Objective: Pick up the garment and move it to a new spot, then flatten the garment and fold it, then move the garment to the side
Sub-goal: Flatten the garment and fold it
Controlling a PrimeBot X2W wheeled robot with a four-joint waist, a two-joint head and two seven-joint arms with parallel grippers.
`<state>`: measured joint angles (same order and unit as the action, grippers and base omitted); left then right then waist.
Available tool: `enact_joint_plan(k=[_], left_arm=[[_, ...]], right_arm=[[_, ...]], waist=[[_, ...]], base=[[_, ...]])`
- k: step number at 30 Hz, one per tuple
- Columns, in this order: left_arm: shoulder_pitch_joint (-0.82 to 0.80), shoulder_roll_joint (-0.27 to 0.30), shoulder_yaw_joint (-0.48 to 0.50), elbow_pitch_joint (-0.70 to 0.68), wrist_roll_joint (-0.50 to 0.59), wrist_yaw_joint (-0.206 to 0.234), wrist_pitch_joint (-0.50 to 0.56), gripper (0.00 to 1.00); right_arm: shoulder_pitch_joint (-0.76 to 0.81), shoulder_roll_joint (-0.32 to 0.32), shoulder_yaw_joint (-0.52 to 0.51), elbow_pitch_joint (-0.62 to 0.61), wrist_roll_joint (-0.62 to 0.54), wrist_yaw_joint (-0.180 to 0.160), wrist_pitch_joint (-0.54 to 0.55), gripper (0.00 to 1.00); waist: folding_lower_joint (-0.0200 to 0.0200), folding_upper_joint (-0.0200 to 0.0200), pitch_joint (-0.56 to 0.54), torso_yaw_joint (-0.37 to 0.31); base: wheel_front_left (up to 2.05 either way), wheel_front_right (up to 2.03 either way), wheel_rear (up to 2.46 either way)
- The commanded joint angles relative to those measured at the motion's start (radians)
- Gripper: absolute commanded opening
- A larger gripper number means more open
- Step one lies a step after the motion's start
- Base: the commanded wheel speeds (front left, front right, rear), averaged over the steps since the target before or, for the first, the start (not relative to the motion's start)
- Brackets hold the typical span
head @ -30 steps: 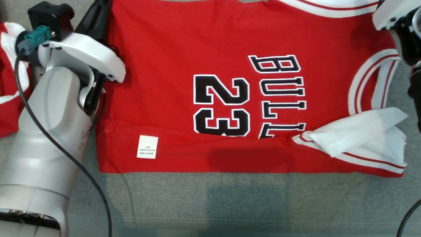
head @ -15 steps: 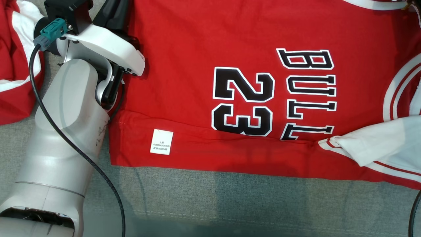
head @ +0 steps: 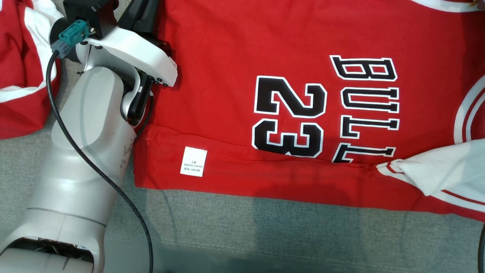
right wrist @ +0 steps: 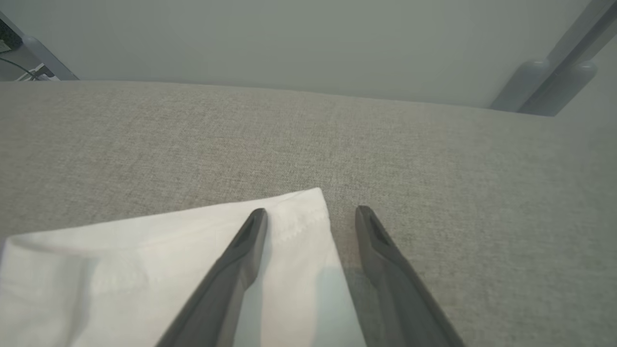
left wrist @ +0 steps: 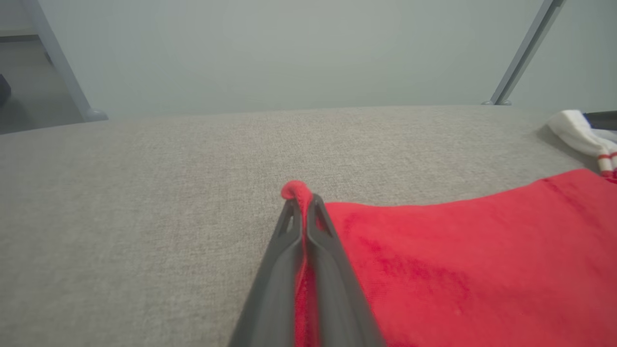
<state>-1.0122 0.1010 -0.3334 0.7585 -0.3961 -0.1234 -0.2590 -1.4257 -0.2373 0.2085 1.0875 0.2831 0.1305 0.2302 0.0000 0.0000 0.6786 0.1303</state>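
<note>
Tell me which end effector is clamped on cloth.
The left end effector, shut on a corner of the red jersey; the right end effector stands open above white fabric.

- The head camera has swung toward the robot's left and come closer to the grey padded surface (head: pixel 265 235). Everything in its view now sits further right and larger than a second ago.
- The "23" print (head: pixel 290 117) on the jersey (head: pixel 227 57) was near the middle of the view and now lies right of it. The white label (head: pixel 193 162) has slid the same way.
- The white flap (head: pixel 451 167) at the jersey's right end was whole before; the view's right edge now cuts it.
- More of the second red garment (head: pixel 19 76), toward the surface's left side, has come into view beside the left forearm (head: pixel 91 132).
- Whether the jersey itself has shifted on the surface cannot be told.
</note>
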Motion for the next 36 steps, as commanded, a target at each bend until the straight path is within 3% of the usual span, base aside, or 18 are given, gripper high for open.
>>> enact_joint_plan(k=[1,2,3,4,6,8,9,16,23,24,25,36], left_arm=[[0.006,0.027,0.011,-0.003,0.007,-0.007,-0.003,0.0],[0.006,0.026,0.008,-0.001,0.004,-0.007,-0.003,0.0],[0.006,0.026,0.008,-0.001,0.004,-0.007,-0.003,0.0],[0.006,0.026,0.005,0.001,0.001,-0.007,-0.003,0.0],[0.004,0.028,0.0,0.003,-0.004,-0.007,-0.003,0.0],[0.002,0.031,-0.004,0.005,-0.009,-0.007,-0.003,0.0],[0.001,0.033,-0.005,0.005,-0.01,-0.007,-0.003,0.0],[0.007,0.053,0.002,0.012,-0.018,-0.007,-0.003,0.0],[0.04,0.085,0.039,0.032,-0.021,-0.007,-0.003,0.0],[0.094,0.112,0.078,0.047,-0.024,-0.007,-0.003,0.0],[0.106,0.114,0.085,0.044,-0.025,-0.007,-0.003,0.0],[0.178,0.138,0.102,0.032,-0.036,-0.007,-0.003,0.0]], right_arm=[[-0.014,0.018,0.001,-0.009,-0.015,0.0,0.006,0.84],[-0.017,0.018,0.001,-0.002,-0.019,0.0,0.007,0.65],[-0.017,0.018,0.001,-0.002,-0.019,0.0,0.007,0.65],[-0.019,0.019,0.0,0.004,-0.022,0.0,0.006,0.52],[-0.023,0.019,-0.004,0.013,-0.028,0.0,-0.002,0.39],[-0.026,0.019,-0.008,0.019,-0.033,0.0,-0.015,0.03],[-0.028,0.018,-0.012,0.02,-0.035,0.0,-0.024,0.0],[-0.013,0.023,-0.029,0.008,-0.01,0.0,-0.107,0.0],[0.083,0.024,0.036,-0.09,0.123,0.0,-0.161,0.0],[0.281,-0.083,0.156,-0.349,0.363,0.0,-0.172,0.0],[0.329,-0.109,0.171,-0.409,0.406,0.0,-0.179,0.0],[0.584,-0.199,0.195,-0.641,0.558,0.0,-0.193,0.0]], waist=[[0.0,0.0,0.003,0.001],[0.0,0.0,0.004,0.002],[0.0,0.0,0.004,0.002],[0.0,0.0,0.004,0.002],[0.0,0.0,0.004,0.001],[0.0,0.0,0.004,-0.001],[0.0,0.0,0.003,-0.003],[0.0,0.0,-0.007,-0.023],[0.0,0.0,-0.052,-0.062],[0.0,0.0,-0.102,-0.103],[0.0,0.0,-0.108,-0.108],[0.0,0.0,-0.155,-0.134]], base=[[0.0,0.0,0.0],[0.0,0.0,0.0],[0.0,0.0,0.0],[0.0,0.0,0.0],[0.0,0.0,0.0],[0.0,0.0,0.0],[0.0,0.0,0.0],[0.0,0.0,0.0],[0.0,0.0,0.0],[0.0,0.0,0.0],[0.0,0.0,0.0],[0.0,0.0,0.0]])
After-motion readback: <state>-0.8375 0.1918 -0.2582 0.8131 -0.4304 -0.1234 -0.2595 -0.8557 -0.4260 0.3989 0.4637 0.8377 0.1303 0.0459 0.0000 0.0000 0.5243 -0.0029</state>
